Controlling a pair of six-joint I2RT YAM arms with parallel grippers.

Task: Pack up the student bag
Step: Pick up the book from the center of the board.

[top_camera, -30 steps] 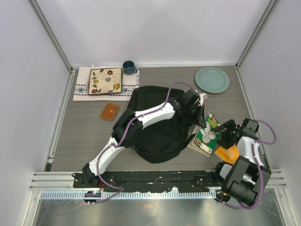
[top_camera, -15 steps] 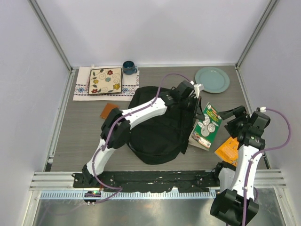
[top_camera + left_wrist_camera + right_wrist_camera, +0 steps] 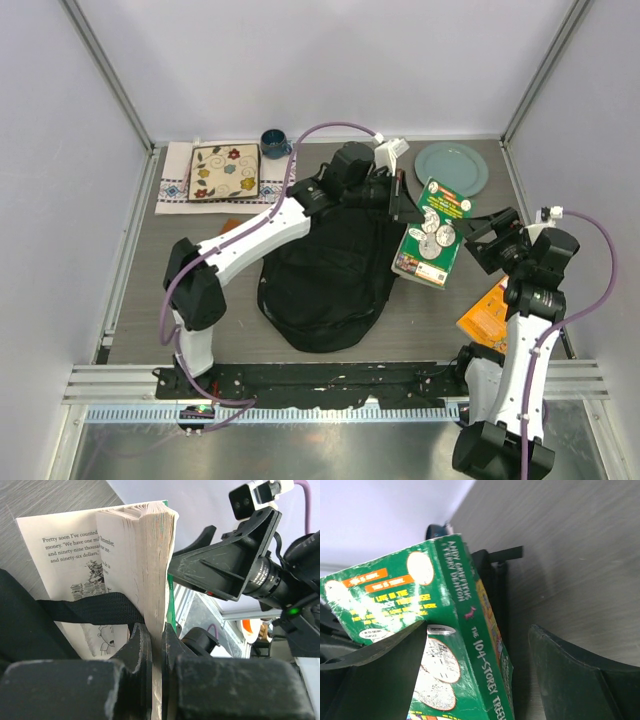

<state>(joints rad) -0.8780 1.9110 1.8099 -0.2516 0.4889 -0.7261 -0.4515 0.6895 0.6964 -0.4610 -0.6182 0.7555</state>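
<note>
Overhead feed is evenly bright under soft, diffuse light. I see white walls washing out and only faint, tight shadows on the grey worktop (image 3: 150, 270). The student bag (image 3: 325, 280) reads as one black mass, its folds barely showing. On the left wrist feed, the book (image 3: 75, 575) has sharp print, the left end effector (image 3: 156, 640) is a dark soft blur up close, and the backdrop is blown pale. On the right wrist feed, the book cover is crisp and well lit. The right end effector (image 3: 480, 630) is defocused and shadowed.
</note>
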